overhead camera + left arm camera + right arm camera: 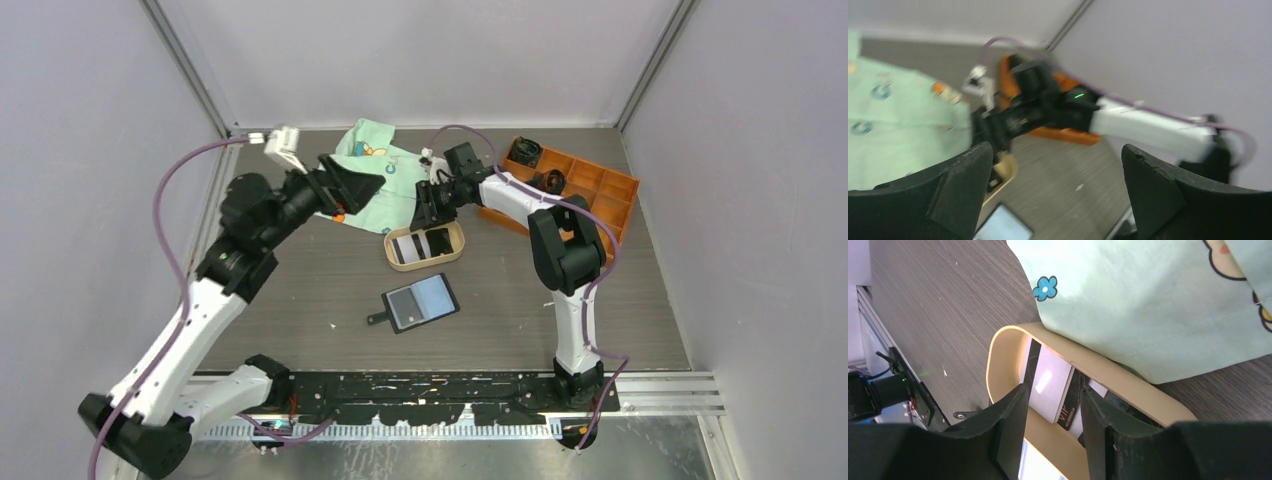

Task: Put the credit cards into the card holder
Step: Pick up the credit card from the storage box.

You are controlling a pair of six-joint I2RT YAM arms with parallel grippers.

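Observation:
The credit cards lie in a tan oval tray (425,246). In the right wrist view a whitish-grey card (1048,382) overlaps a black card (1071,409) marked VIP. The card holder (421,302) lies open on the table in front of the tray, greyish pockets up, and it shows blurred in the left wrist view (1000,227). My right gripper (432,210) hovers over the tray's far side, and its jaws (1053,415) are open a little above the cards, holding nothing. My left gripper (352,184) is wide open and empty (1055,185) above the cloth.
A pale green printed cloth (375,170) lies behind the tray beside its far rim (1148,300). An orange compartment box (585,190) with small dark items stands at the back right. Grey walls enclose the table on three sides.

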